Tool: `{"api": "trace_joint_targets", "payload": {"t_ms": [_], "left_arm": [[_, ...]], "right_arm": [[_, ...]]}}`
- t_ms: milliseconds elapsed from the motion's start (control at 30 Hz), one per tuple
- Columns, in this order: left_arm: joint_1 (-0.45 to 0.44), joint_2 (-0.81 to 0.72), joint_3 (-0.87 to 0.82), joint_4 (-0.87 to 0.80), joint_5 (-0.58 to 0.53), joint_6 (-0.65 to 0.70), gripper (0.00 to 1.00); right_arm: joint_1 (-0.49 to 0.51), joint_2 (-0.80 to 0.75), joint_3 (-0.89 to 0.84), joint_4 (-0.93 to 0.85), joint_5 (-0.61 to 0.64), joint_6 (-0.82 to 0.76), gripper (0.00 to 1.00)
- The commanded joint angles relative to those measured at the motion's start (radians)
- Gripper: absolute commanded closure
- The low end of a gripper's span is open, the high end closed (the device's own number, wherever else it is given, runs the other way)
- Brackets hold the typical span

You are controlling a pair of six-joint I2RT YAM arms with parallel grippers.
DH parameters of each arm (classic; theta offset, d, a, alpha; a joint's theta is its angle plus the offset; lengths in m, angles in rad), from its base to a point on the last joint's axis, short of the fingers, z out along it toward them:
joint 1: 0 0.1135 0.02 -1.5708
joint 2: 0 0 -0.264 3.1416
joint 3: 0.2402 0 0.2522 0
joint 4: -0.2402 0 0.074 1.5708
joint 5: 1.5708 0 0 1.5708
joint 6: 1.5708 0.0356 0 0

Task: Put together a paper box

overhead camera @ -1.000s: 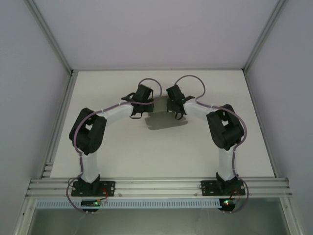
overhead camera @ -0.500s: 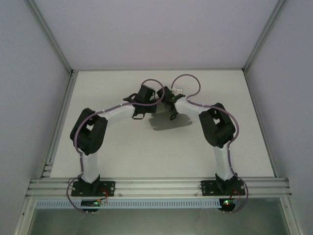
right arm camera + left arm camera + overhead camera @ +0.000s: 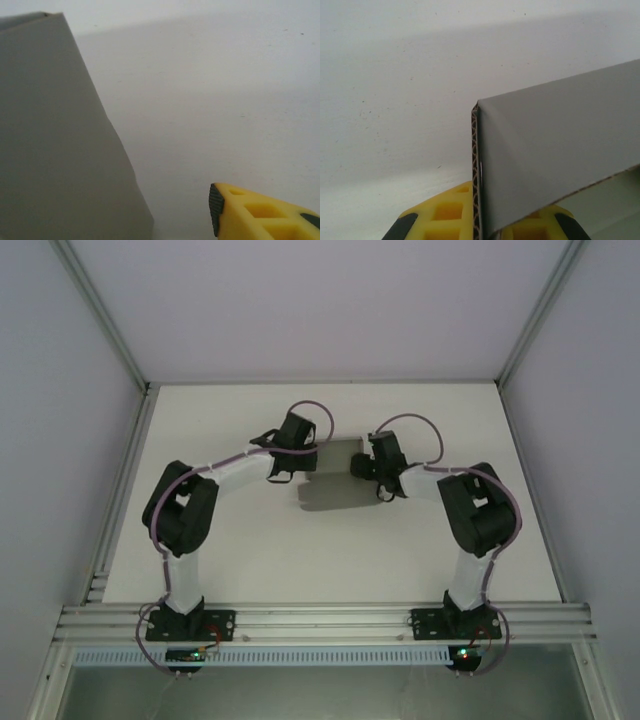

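The grey thin-cardboard paper box (image 3: 560, 150) is pinched at its edge by the left gripper (image 3: 480, 222). The right gripper (image 3: 366, 464) is held spread beside it. The next flap is best taken squarely, near its crease.

White arms (image 3: 238, 472), black joints (image 3: 180, 515), looping purple cables (image 3: 310, 407), yellow claw fingers (image 3: 262, 216) with black pads (image 3: 216, 202).

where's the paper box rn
Top view: the paper box is held above mid-table, its left edge clamped in the left gripper, the right gripper beside it.
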Motion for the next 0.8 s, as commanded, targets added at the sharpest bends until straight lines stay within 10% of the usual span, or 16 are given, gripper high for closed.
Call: {"api": "trace_joint_targets", "payload": {"t_ms": [0,267,600,767], "left_arm": [[0.023,-0.023,0.021,-0.048,-0.03,0.01,1.0],[0.026,-0.022,0.024,-0.04,-0.033,0.022,1.0],[0.073,-0.069,0.034,-0.056,0.033,0.19,1.0],[0.174,-0.115,0.083,-0.187,0.356,0.522,1.0]], "right_arm": [[-0.024,-0.069,-0.012,0.036,-0.09,-0.041,0.36],[-0.029,-0.163,-0.04,0.079,-0.207,-0.06,0.01],[-0.083,-0.349,-0.06,-0.004,-0.157,-0.064,0.01],[-0.142,-0.464,-0.068,-0.142,-0.092,-0.031,0.01]]}}
